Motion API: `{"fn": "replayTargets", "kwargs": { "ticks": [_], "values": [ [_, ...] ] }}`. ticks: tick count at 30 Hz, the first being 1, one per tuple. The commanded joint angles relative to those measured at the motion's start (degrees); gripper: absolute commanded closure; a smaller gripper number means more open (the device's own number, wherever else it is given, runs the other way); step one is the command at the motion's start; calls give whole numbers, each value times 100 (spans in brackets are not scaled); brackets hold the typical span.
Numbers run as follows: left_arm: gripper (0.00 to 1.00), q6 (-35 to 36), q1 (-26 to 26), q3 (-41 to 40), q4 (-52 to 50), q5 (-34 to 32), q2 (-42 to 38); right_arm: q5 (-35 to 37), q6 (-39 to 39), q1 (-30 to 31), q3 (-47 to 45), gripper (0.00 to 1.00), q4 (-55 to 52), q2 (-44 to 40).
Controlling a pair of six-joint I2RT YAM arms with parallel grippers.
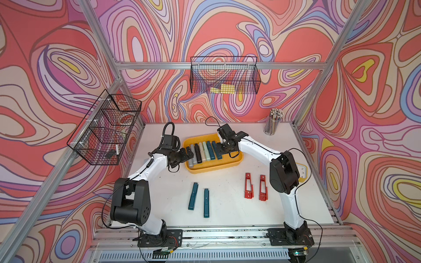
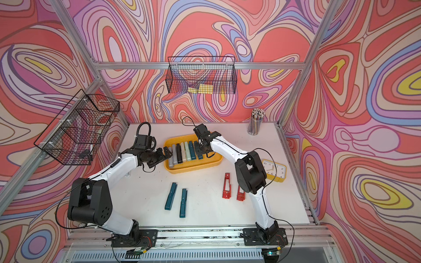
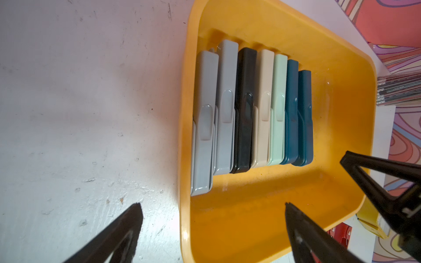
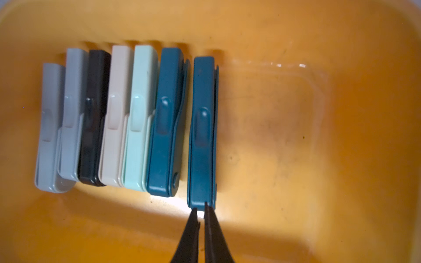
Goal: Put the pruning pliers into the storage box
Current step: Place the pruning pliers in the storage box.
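Inside storage box (image 1: pixel 214 171), seven pruning pliers (image 1: pixel 203 152) lying; outside box, teal pair (image 1: pixel 193 195), red pair (image 1: pixel 248 185) waiting. Right gripper (image 4: pixel 200 210) together, empty; left gripper (image 3: pixel 211 205) apart.

Swirling coral, lilac and cream patterned walls (image 1: pixel 227 27) on three sides, aluminium frame bars (image 1: pixel 159 66) crossing them, scuffed white tabletop (image 1: pixel 227 189) at lower centre, black wire basket (image 1: pixel 224 75) at upper centre, second wire basket (image 1: pixel 104 134) at left, pencil cup (image 1: pixel 272 123) right of centre

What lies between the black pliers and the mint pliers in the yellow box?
The beige pliers, side by side with both; the right wrist view shows it.
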Motion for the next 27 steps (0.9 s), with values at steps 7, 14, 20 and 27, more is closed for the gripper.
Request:
{"fn": "replayTargets", "kwargs": {
  "ticks": [7, 14, 20, 27],
  "values": [
    [1, 32, 50, 207, 87, -69, 217, 108, -202, -421, 545, 100, 231, 751],
    [1, -4, 50, 430, 181, -142, 514, -321, -300, -537, 520, 100, 494, 1057],
    [1, -113, 50, 457, 292, -22, 712, -694, -182, -532, 381, 100, 738, 1129],
    [1, -133, 50, 435, 365, 0, 773, -939, -100, -536, 199, 100, 885, 1113]
  ]
}}
